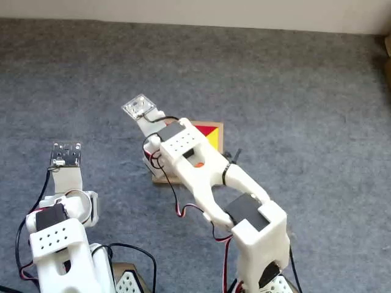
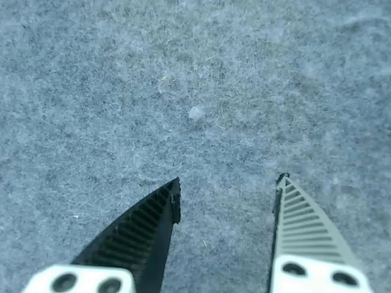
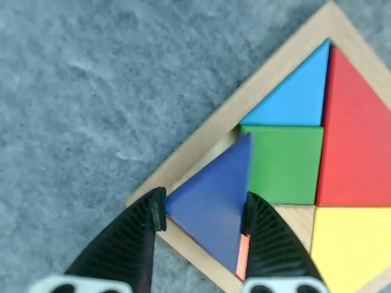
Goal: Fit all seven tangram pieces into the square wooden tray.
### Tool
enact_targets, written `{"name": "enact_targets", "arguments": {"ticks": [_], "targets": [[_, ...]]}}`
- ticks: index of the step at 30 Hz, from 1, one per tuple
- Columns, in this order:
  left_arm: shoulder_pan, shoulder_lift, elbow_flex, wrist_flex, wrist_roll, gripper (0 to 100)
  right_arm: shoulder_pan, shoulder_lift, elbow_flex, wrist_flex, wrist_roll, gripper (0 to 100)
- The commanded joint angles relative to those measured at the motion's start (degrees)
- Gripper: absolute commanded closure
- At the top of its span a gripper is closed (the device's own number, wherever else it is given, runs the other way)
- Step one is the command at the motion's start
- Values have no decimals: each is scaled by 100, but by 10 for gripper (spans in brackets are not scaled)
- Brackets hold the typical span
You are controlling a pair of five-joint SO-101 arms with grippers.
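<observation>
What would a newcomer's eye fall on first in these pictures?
The right gripper holds a dark blue triangle over the wooden tray's rim. Beside it, a light blue triangle, green square, red triangle and yellow piece lie in the tray. The left gripper hangs open above grey carpet.

Grey felt-like covering point(image 1: 293, 79) across the table top, nap fuzzy and faintly mottled. Pale band point(image 1: 244, 15) along the table's far edge. Brown object point(image 1: 387, 55) at the far right edge, cut off, kind not determinable. Small pale fleck point(image 2: 195, 113) lying on the covering
</observation>
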Motion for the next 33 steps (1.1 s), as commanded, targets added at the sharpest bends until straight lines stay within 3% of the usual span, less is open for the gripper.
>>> {"name": "enact_targets", "arguments": {"ticks": [1,5,14,20,27,33], "targets": [[-13,-84,-22,-70,44,758,92,-75,-347,40,-53,884],[-13,-84,-22,-70,44,758,57,-66,-374,268,-53,817],[-13,-84,-22,-70,44,758,31,-92,-382,338,-62,807],[-13,-84,-22,-70,44,758,-119,-92,-391,532,-62,715],[-13,-84,-22,-70,44,758,-101,-330,-505,567,-53,720],[-13,-84,-22,-70,44,758,22,-980,-470,567,-26,858]]}}
